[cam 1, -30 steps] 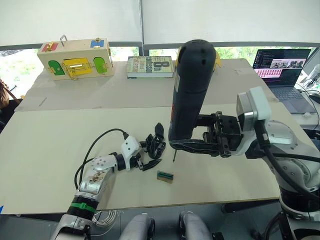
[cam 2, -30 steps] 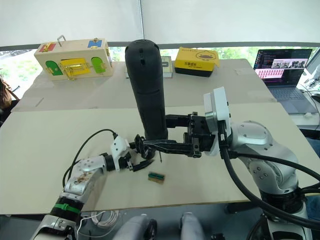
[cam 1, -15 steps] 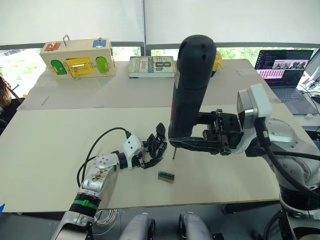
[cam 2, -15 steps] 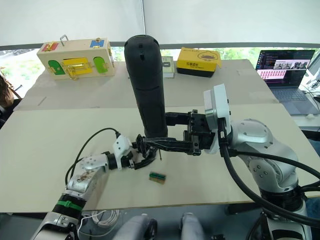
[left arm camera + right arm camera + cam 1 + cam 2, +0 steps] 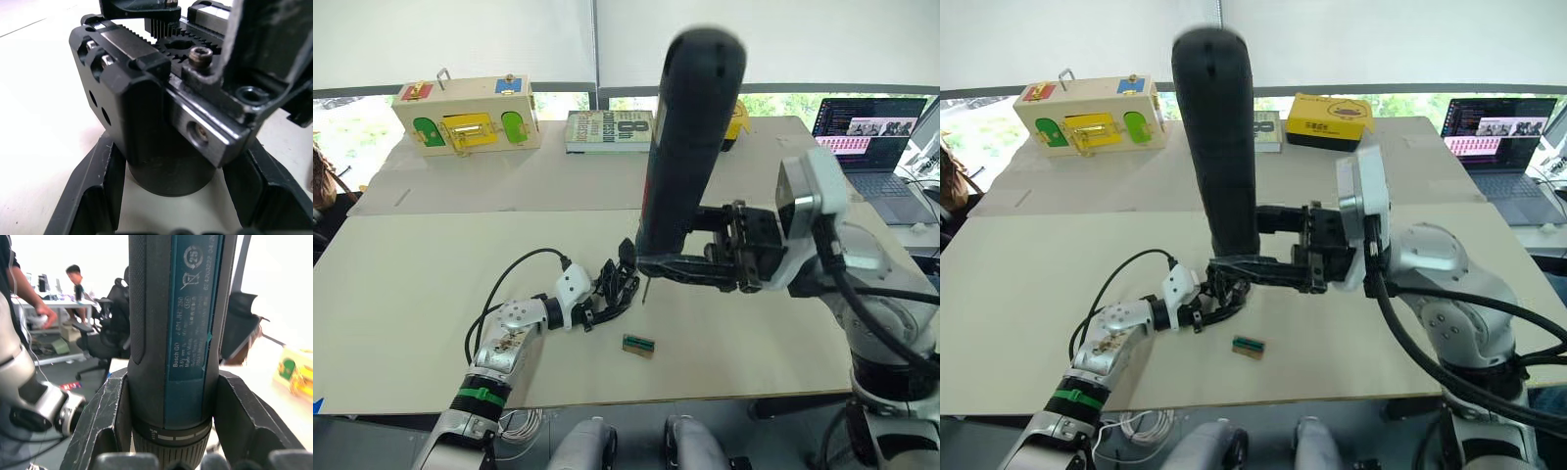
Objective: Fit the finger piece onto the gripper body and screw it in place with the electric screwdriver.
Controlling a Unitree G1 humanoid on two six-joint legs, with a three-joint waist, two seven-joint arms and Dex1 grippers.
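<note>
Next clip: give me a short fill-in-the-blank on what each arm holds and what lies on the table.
1. The right gripper is shut on the thick black cylindrical electric ____.
2. The left gripper is shut on the round base of the small black chunky ____ body.
3. On the beige table, near the left gripper, lies a tiny block with a ____ top.
4. At the table's far right corner stands an open ____.

Missing words: screwdriver; gripper; green; laptop
</note>
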